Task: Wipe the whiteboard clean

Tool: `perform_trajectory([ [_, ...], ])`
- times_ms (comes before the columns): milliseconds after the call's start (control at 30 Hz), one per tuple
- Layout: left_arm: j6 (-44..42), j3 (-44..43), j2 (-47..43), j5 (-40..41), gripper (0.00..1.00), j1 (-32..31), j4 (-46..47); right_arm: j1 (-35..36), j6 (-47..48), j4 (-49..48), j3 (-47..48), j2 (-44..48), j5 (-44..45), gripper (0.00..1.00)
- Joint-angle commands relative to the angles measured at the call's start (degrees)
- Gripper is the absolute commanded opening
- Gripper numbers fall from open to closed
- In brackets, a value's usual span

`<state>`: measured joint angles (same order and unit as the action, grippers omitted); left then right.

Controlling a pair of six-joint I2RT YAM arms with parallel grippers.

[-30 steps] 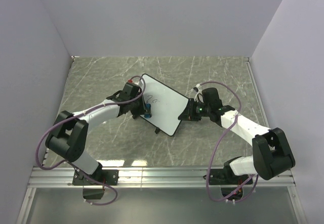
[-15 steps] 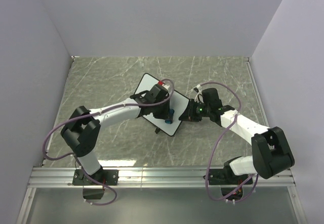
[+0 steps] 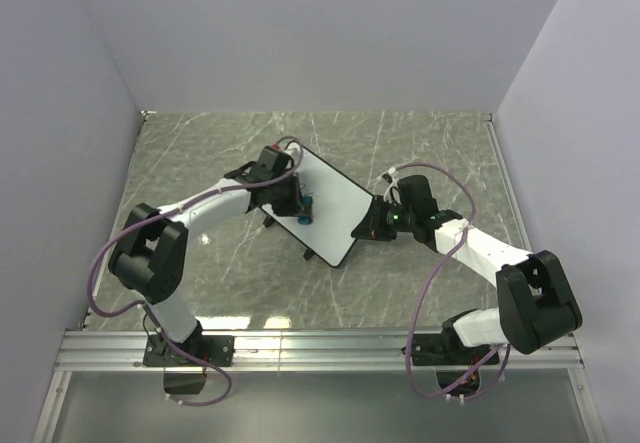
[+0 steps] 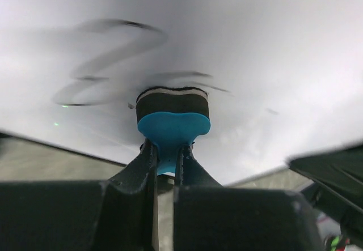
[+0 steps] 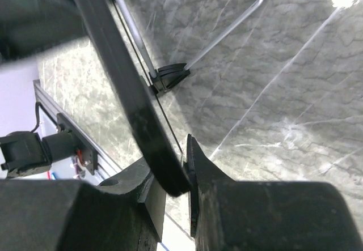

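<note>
The whiteboard [image 3: 335,208] lies tilted mid-table, white with a black rim. My right gripper [image 3: 366,231] is shut on its right edge; the wrist view shows the black rim [image 5: 127,86] pinched between the fingers. My left gripper [image 3: 298,207] is shut on the blue eraser [image 3: 304,208] and presses its felt face against the board. In the left wrist view the eraser [image 4: 173,122] sits on the white surface [image 4: 272,52], with a smeared dark scribble [image 4: 108,58] up and to the left of it.
The marble tabletop [image 3: 200,153] surrounds the board. Grey walls close the left, back and right sides. A metal rail [image 3: 320,348] runs along the near edge by the arm bases. The board's wire stand and foot [image 5: 170,72] show underneath in the right wrist view.
My left gripper swept with the eraser from the board's left part to its lower right, then back up toward the left. The board shifted slightly. My right gripper held still.
</note>
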<state>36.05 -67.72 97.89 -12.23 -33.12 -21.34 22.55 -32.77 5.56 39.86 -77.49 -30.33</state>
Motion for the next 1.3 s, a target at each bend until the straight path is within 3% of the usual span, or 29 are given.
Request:
perform_trajectory([
  [0, -1.6, 4.35, 0.29, 7.92, 0.0, 4.99, 3.85, 2.24, -0.36, -0.29, -0.57, 2.08, -4.57, 0.0],
  [300, -1.69, 4.89, -0.24, 5.64, 0.0, 7.46, 3.68, 2.24, -0.62, -0.82, -0.04, 1.12, -4.83, 0.0],
  [600, -0.55, -9.61, 3.88, 3.98, 0.0, -7.64, -0.28, 3.2, -0.98, -1.61, 1.01, -0.64, -4.66, 0.0],
  [767, -0.1, -14.54, 6.08, 2.91, 0.0, -9.24, -1.59, 3.47, -0.71, -1.08, 1.54, -0.82, -4.22, 0.0],
  [967, -0.11, -10.6, 5.22, 3.62, 0.0, -5.38, -0.81, 3.56, -0.36, -0.29, 1.54, -0.29, -3.6, 0.0],
  [1267, -2.12, -0.04, 3.89, 3.53, 0.0, 10.09, 0.78, 3.47, -0.54, -0.47, 1.19, -0.55, -3.6, 0.0],
])
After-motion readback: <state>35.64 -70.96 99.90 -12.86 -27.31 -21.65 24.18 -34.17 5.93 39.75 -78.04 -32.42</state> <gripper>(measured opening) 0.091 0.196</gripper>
